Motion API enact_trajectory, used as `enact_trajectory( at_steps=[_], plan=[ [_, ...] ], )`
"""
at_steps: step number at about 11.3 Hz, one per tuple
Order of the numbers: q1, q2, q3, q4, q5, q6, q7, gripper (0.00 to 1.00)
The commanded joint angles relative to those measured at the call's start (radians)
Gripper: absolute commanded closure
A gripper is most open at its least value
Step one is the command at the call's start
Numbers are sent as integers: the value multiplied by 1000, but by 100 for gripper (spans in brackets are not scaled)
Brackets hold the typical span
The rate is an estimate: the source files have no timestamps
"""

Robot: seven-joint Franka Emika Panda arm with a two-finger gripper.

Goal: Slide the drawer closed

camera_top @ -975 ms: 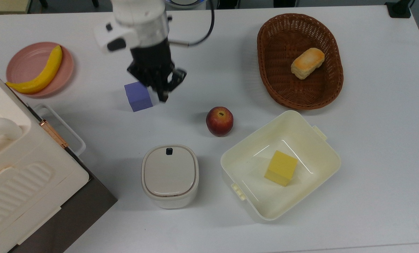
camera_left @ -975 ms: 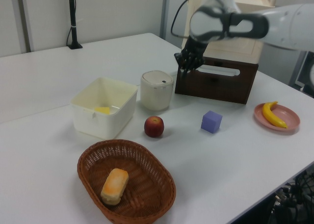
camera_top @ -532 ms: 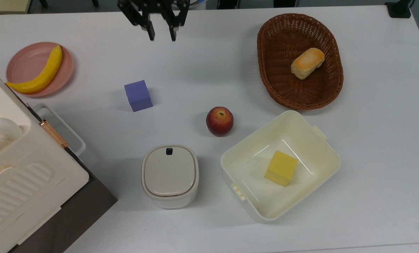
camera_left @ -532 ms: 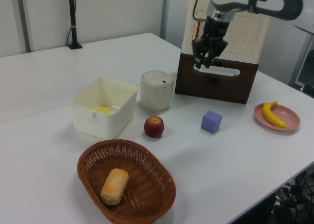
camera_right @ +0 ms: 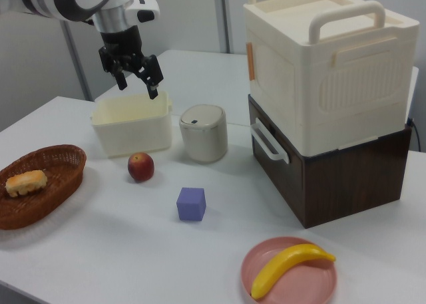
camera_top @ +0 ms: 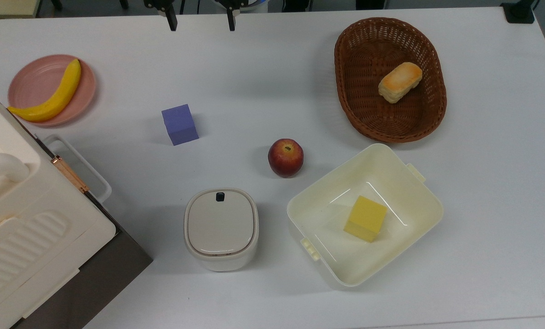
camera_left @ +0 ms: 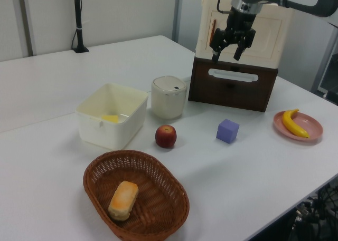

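End effector (camera_left: pixel 227 49): fingers spread wide, holding nothing, raised above the bench (camera_top: pixel 272 82).
Drawer (camera_left: pixel 233 85): below the end effector, front flush with its cabinet.

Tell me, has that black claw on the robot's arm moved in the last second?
Yes. The gripper has left its spot beside the purple cube and gone to the top view's upper edge, its fingers now spread.

gripper (camera_top: pixel 200 20) body cut off above top view, cream box (camera_top: pixel 21 237) cropped left
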Motion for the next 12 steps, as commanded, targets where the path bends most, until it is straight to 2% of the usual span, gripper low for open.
enact_trajectory(
  at_steps=[1,5,12],
  plan=[
    [15,-45,-43,-31,1,-20,-16,0],
    [64,-43,-52,-32,-2,-102,-22,0],
    [66,-42,-65,-25,-2,-145,-16,0]
  ],
)
